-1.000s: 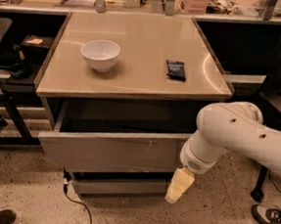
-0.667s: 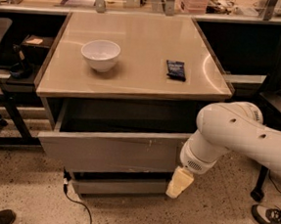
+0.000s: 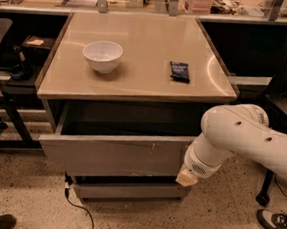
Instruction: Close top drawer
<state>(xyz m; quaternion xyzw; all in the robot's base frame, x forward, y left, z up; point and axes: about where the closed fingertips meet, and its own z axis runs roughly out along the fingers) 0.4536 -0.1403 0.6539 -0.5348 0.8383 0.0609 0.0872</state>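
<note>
Standing pulled out beneath the tabletop's (image 3: 149, 52) front edge, the top drawer (image 3: 109, 156) is open. The gripper (image 3: 187, 178) sits at the drawer front's lower right end, below the tabletop's front-right corner; whether it is parted or closed cannot be told.

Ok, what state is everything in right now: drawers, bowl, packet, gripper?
top drawer: open, pulled out from under the tabletop.
lower drawer: set back behind the top drawer's front.
bowl: upright on the tabletop, looks empty.
packet: lying flat on the tabletop.
gripper: low at the top drawer's right end, by its front.
</note>
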